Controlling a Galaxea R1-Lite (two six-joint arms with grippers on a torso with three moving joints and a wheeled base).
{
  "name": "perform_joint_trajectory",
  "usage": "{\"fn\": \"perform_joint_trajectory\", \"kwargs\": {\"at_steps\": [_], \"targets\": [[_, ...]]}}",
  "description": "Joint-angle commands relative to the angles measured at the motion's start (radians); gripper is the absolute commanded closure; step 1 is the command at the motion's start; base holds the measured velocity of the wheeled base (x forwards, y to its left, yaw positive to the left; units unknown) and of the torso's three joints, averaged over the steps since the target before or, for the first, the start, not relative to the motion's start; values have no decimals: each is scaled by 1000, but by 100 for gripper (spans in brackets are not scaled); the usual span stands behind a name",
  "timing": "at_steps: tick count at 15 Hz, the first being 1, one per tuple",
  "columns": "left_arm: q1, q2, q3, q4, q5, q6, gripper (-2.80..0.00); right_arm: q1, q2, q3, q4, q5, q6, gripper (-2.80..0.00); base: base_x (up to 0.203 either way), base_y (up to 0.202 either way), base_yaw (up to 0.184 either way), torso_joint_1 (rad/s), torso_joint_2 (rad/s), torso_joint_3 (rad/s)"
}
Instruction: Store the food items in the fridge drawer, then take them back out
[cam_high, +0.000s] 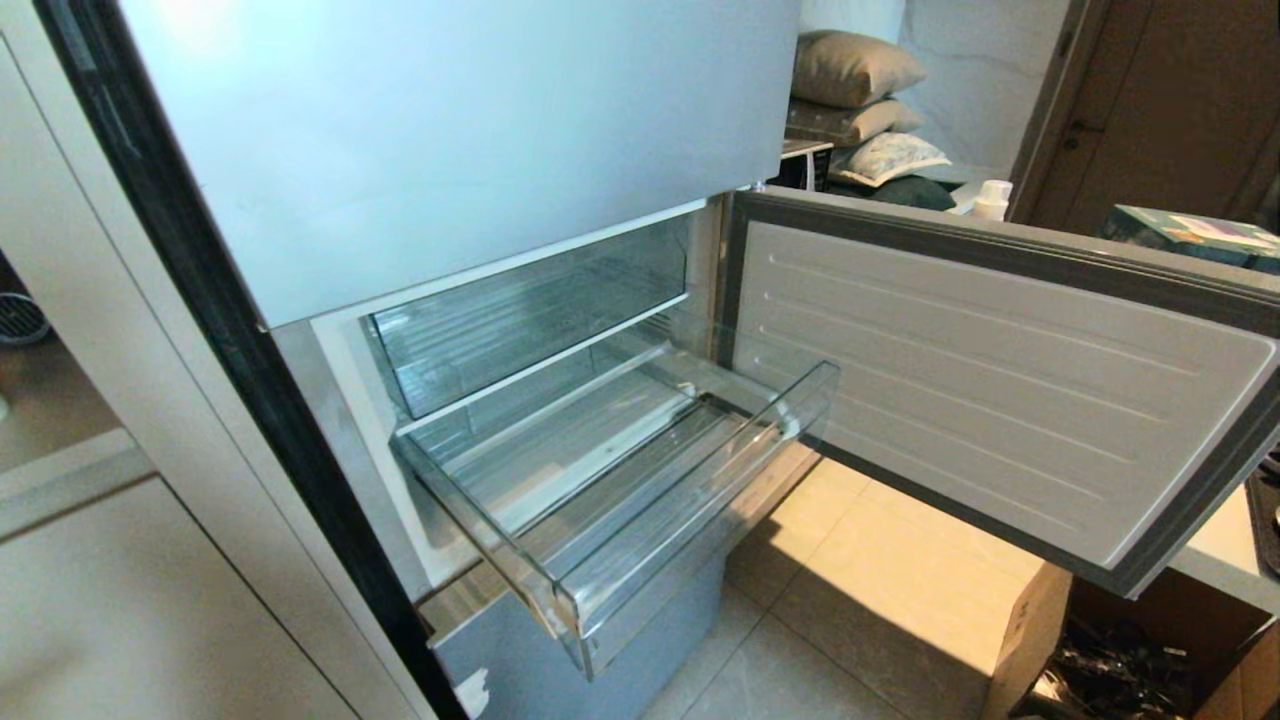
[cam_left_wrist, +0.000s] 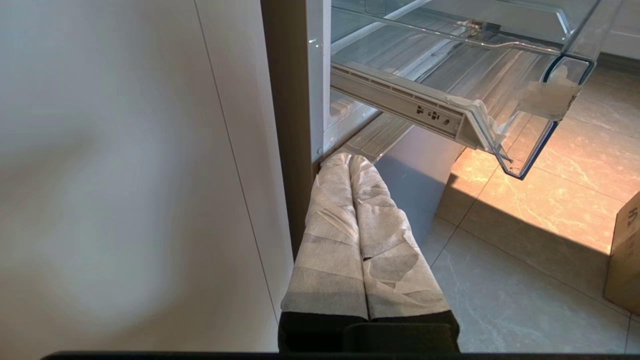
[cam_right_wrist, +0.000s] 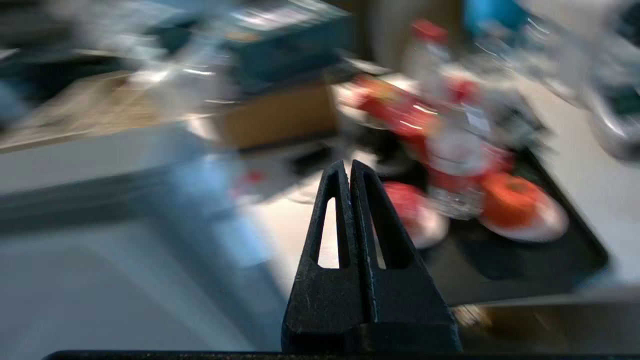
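The clear fridge drawer (cam_high: 700, 490) is pulled out of the pale blue-grey fridge, and nothing lies on its ribbed base. Neither arm shows in the head view. My left gripper (cam_left_wrist: 350, 159), wrapped in white tape, is shut and empty; it sits low beside the fridge's bottom door, under the drawer (cam_left_wrist: 450, 65). My right gripper (cam_right_wrist: 348, 165) is shut with nothing in it, and the scene beyond it is blurred. It points at a counter where round red food items (cam_right_wrist: 410, 200) (cam_right_wrist: 510, 200) rest on white plates in a black tray (cam_right_wrist: 525, 265), apart from the fingers.
The fridge's middle door (cam_high: 1000, 380) swings wide open to the right of the drawer. A second clear drawer (cam_high: 530, 310) sits closed just above. An open cardboard box (cam_high: 1130, 650) stands on the tiled floor at the right. Bottles (cam_right_wrist: 450, 125) and boxes (cam_right_wrist: 275, 115) crowd the counter behind the tray.
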Motion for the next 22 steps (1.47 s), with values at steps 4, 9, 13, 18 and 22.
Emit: {"fn": "perform_joint_trajectory", "kwargs": {"at_steps": [4, 9, 13, 18, 22], "targets": [[0, 0, 0, 0, 0, 0, 0, 619, -325, 65, 280, -62, -34, 0, 0, 0, 0, 0, 0, 0], [0, 0, 1, 0, 0, 0, 0, 894, 64, 55, 236, -106, 100, 0, 0, 0, 0, 0, 0, 0], [0, 0, 0, 0, 0, 0, 0, 1018, 515, -27, 81, -117, 164, 0, 0, 0, 0, 0, 0, 0], [0, 0, 0, 0, 0, 0, 0, 1195, 889, -205, -81, -120, 212, 0, 0, 0, 0, 0, 0, 0], [0, 0, 0, 0, 0, 0, 0, 1287, 1009, -347, -136, -127, 217, 0, 0, 0, 0, 0, 0, 0]]}}
